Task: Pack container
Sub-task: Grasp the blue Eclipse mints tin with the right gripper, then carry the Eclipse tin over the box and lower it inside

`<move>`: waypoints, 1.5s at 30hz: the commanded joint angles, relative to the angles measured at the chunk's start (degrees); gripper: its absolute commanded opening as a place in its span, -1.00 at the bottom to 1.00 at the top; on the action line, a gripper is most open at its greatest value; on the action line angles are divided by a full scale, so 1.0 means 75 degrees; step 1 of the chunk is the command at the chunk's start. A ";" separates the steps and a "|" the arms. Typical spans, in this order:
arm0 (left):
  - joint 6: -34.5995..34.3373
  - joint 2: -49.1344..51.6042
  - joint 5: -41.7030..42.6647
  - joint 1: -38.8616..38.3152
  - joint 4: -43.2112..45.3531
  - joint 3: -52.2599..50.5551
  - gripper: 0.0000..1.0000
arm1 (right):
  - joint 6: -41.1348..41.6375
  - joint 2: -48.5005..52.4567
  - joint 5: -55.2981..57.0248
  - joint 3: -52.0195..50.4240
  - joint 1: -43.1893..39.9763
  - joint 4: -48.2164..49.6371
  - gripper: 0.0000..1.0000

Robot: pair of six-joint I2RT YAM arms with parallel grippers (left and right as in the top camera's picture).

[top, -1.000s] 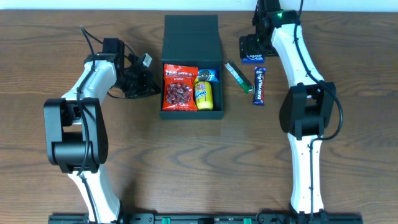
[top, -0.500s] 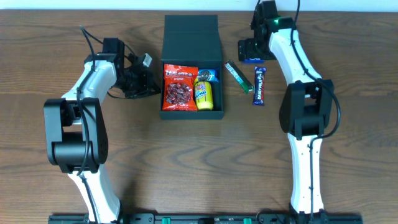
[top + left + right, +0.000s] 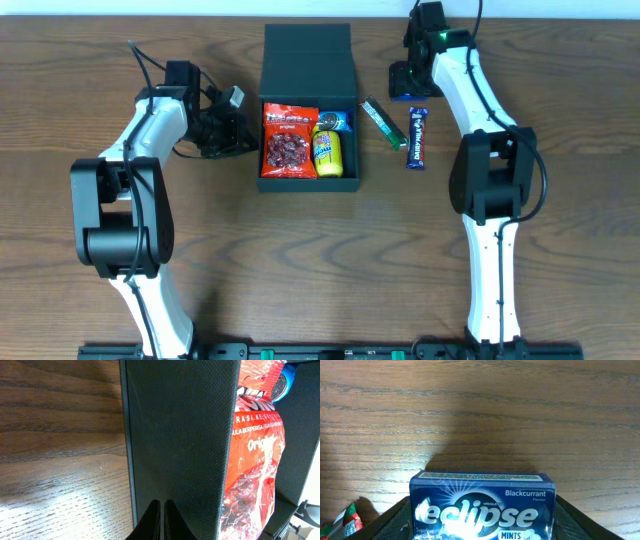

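A wooden bench (image 3: 300,260) is seen. Only the right wrist view lets the tin (image 3: 482,510) be read: mints, right claw (image 3: 482,502) astride, clamping untellable; left claw (image 3: 160,522) pressed together.

one container (image 3: 308,50). three snacks lie in it: one red packet (image 3: 290,140), one yellow packet (image 3: 327,150) and one blue round item (image 3: 338,122). three more lie out on the desk (image 3: 580,200): one green stick pack (image 3: 383,122), one dark blue bar (image 3: 417,137) and one blue mint tin (image 3: 482,507). that is six snacks, no two of a kind. two arms, one tool each: the left tool (image 3: 160,512) and the right tool (image 3: 482,520).
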 commanded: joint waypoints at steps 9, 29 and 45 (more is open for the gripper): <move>-0.0061 0.0055 -0.0023 -0.0023 -0.0026 -0.0050 -0.88 | 0.0172 -0.0090 -0.0038 0.0032 0.0189 -0.0105 0.07; -0.0058 0.0055 -0.0023 -0.0023 0.0099 -0.0050 -0.88 | -0.0970 -0.3264 -0.0041 0.0729 0.1102 -0.1212 -0.14; -0.0050 0.0055 -0.0023 -0.0023 0.0093 -0.0050 -0.88 | -0.5855 -0.3293 -0.2116 0.0641 0.2136 -0.4307 -0.12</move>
